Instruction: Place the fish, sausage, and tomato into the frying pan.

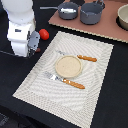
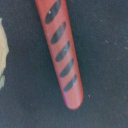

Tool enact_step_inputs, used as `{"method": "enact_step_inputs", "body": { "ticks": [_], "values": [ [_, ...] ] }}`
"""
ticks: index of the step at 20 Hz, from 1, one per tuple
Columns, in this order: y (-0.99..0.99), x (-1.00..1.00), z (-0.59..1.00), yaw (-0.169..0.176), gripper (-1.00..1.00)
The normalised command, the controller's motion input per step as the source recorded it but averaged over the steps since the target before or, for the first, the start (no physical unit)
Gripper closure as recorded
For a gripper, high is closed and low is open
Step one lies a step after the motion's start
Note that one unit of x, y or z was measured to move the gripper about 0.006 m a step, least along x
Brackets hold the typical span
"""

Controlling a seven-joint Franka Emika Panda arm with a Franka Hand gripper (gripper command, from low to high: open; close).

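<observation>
- Gripper hung over black tabletop at the exterior view's left; whether its jaws were spread or closed could not be told.
- Sausage lay directly beneath it in the wrist view.
- Tomato sat just beside it.
- Striped placemat with tan plate lay beyond.
- Frying pan rested well away on brown board.

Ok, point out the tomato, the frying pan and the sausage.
tomato [image 1: 44, 34], exterior view, middle of the ball.
frying pan [image 1: 68, 10], exterior view, its dark bowl.
sausage [image 2: 62, 50], wrist view, mid-length of its striped body.
</observation>
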Motion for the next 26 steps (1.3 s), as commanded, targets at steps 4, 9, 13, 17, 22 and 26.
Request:
{"method": "enact_step_inputs", "body": {
  "ticks": [4,9,13,17,22,26],
  "values": [
    [0.08,-0.28,-0.37,0.036,-1.0],
    [0.05,-0.17,-0.15,0.03,1.0],
    [0.05,-0.12,-0.12,0.027,1.0],
    [0.09,-0.07,-0.11,0.031,1.0],
    [0.13,-0.01,0.09,0.037,1.0],
    [0.16,0.28,1.0,0.042,1.0]
  ]
}}
